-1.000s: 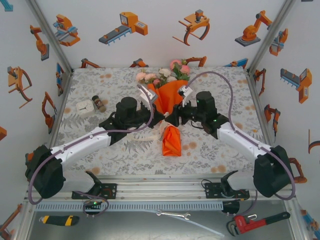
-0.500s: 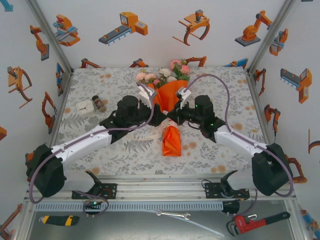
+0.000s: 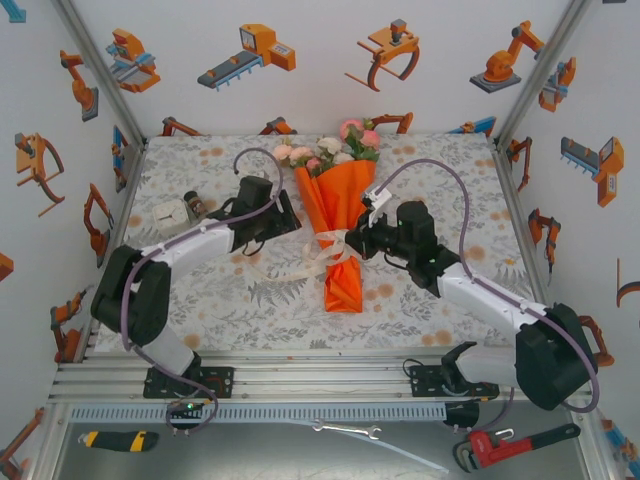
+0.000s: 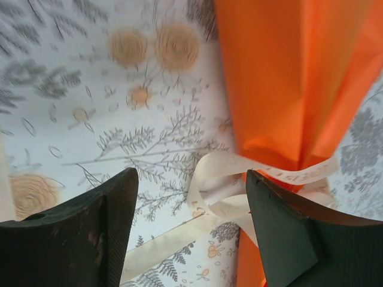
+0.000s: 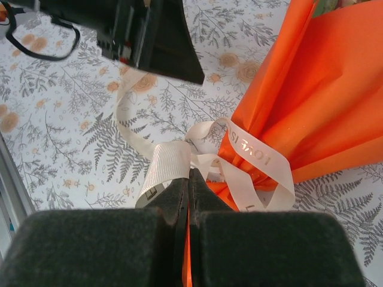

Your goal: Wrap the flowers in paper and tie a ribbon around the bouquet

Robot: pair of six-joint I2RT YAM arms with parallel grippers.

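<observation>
Your left gripper (image 3: 290, 215) stands wide open just left of the bouquet (image 3: 338, 215) and holds nothing. In its wrist view a loop of the ribbon (image 4: 221, 173) lies on the table (image 3: 200, 290) between the spread fingers (image 4: 102, 221); you cannot tell whether either finger touches it. Your right gripper (image 3: 350, 243) is clamped tight on the ribbon at the bouquet's waist, and its wrist view shows the cream band pinched between the closed tips.

The bouquet lies flat mid-table, its long axis running near to far with a slight lean. The flowers (image 3: 335, 150) are at the far end. The paper (image 3: 340, 195) cone narrows toward you to the tied waist, then flares into a short tail.

The stems are hidden inside the paper. In the top view the knot is too small to make out, and the left wrist view is blurred along its upper part.
</observation>
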